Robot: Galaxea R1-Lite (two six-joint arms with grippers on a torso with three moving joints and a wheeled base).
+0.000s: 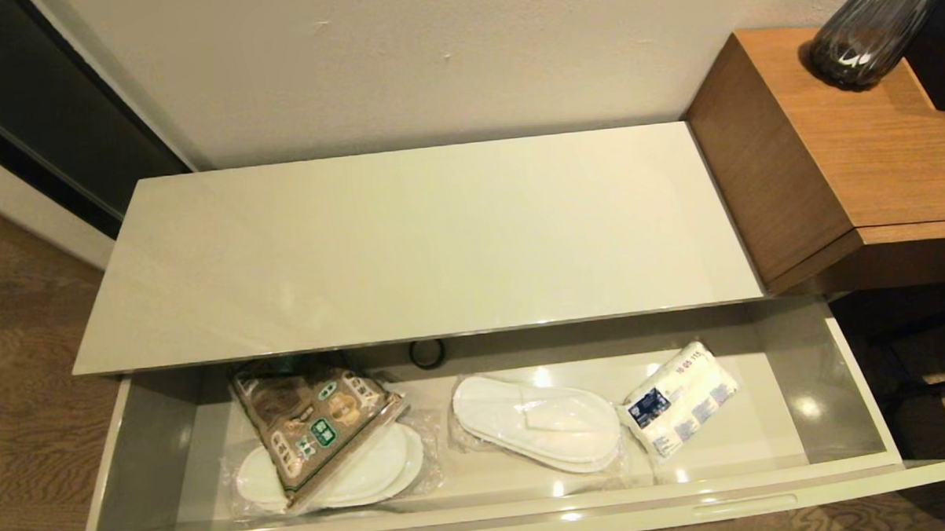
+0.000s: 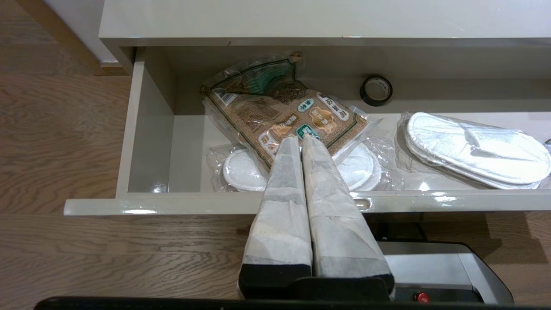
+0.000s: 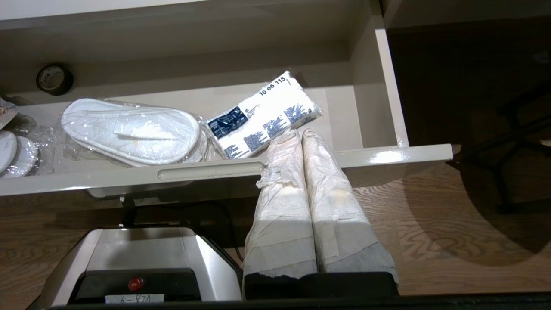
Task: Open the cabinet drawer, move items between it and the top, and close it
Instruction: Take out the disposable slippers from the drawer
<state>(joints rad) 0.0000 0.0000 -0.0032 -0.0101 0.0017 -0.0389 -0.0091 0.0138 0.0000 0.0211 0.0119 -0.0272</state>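
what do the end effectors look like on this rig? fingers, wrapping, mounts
Both match. Left end effector: two long tapered fingers wrapped in off-white, wrinkled tape or cloth, seated in a black base. Right end effector: same wrap, frayed and peeling on one finger, black base. No cables visible on either. The arms themselves are out of view.

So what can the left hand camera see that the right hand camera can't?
Only the left wrist view shows the snack bag and the shut left fingers in front of it. Only the right wrist view shows the tissue pack and the shut right fingers. Both show the open drawer, the black tape roll at its back, and wrapped white slippers.
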